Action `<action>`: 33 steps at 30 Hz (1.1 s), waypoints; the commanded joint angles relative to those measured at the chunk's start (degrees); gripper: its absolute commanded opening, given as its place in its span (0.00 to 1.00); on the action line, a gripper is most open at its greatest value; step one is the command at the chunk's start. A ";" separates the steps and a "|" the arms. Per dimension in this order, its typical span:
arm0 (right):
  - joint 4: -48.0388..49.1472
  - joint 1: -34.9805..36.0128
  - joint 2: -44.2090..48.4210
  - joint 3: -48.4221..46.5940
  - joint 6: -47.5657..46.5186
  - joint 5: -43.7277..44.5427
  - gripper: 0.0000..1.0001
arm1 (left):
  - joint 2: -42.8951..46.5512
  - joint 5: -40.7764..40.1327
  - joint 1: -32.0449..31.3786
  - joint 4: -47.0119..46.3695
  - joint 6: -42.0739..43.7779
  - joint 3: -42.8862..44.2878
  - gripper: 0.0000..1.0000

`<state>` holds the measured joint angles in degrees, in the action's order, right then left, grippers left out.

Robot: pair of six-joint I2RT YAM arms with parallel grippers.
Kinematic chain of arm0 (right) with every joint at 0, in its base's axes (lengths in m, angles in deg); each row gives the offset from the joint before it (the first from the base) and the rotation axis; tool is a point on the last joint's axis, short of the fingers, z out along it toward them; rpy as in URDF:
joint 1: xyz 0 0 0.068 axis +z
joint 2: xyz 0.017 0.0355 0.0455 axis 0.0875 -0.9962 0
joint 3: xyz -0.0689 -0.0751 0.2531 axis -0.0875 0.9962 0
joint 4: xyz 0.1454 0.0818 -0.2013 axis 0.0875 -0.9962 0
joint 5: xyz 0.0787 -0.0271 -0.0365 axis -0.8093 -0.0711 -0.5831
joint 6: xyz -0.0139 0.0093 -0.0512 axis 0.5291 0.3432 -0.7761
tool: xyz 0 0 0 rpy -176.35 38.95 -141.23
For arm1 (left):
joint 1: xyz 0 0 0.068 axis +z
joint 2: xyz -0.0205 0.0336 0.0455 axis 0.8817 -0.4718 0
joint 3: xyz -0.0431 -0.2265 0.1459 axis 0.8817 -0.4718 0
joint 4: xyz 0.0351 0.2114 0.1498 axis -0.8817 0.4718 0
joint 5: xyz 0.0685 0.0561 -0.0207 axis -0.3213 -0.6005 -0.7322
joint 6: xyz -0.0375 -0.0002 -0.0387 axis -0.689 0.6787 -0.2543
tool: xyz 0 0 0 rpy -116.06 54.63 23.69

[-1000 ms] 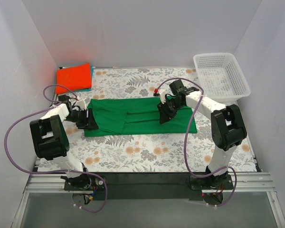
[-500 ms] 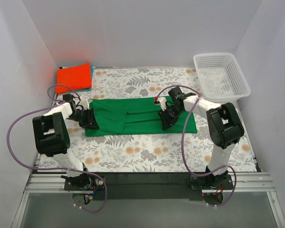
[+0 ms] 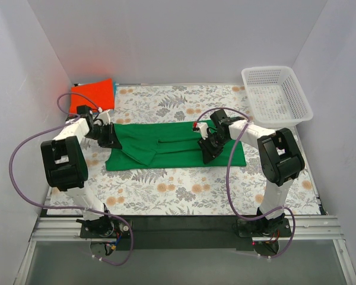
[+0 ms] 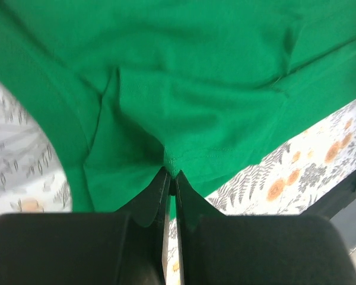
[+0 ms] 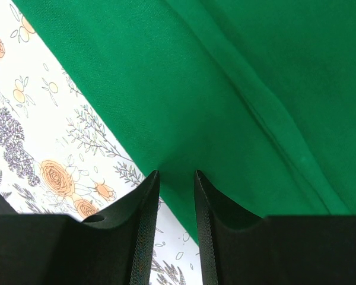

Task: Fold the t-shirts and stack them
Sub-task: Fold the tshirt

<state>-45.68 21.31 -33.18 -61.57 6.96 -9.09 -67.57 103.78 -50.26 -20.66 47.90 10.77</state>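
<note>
**A:** Two shirts were plain to see. Where did each one lie?

**B:** The green t-shirt (image 3: 166, 142) lay spread lengthwise across the middle of the table (image 3: 178, 184), on its flowered covering. The orange-red t-shirt (image 3: 94, 95) sat folded in the far left corner, only a small gap from it.

**A:** And the left gripper (image 4: 171, 178)?

**B:** It was at the green t-shirt's left end. From its wrist camera, the fingers were pressed nearly together, with a small fold of green hem pinched between their tips. The cloth bunched into creases just beyond them.

**A:** Was the right gripper (image 5: 177, 193) holding anything?

**B:** Not that I could see. It was low over the green t-shirt's near edge, right of the middle. Its fingers stood a narrow gap apart, and through that gap the green edge and a strip of flowered covering lay flat beneath.

**A:** Anything else on the table?

**B:** A white mesh basket (image 3: 267, 72) stood at the far right corner, apart from both shirts.
</note>
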 commanded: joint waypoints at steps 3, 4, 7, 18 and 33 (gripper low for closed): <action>0.63 0.30 -0.60 0.92 -1.26 0.44 0.36 | -4.34 4.46 -2.89 0.05 -2.01 9.19 0.00; 0.63 0.30 -0.60 0.92 -1.17 0.44 0.36 | -6.26 4.46 -3.85 -0.04 -2.97 10.24 0.00; 0.54 0.30 -0.33 1.10 -1.17 0.36 0.36 | -10.04 5.95 -5.00 -0.65 -4.64 14.29 0.03; -0.17 0.30 0.63 1.71 -1.43 0.27 0.38 | -15.07 4.20 -5.00 -4.61 -11.68 21.15 0.33; -0.60 0.22 2.13 2.68 -1.00 0.44 0.38 | 6.46 8.51 -8.34 -9.95 -14.39 -10.91 0.69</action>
<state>-44.92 21.33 -32.28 -60.22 6.00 -9.33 -63.72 111.58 -56.77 -27.10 37.13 5.40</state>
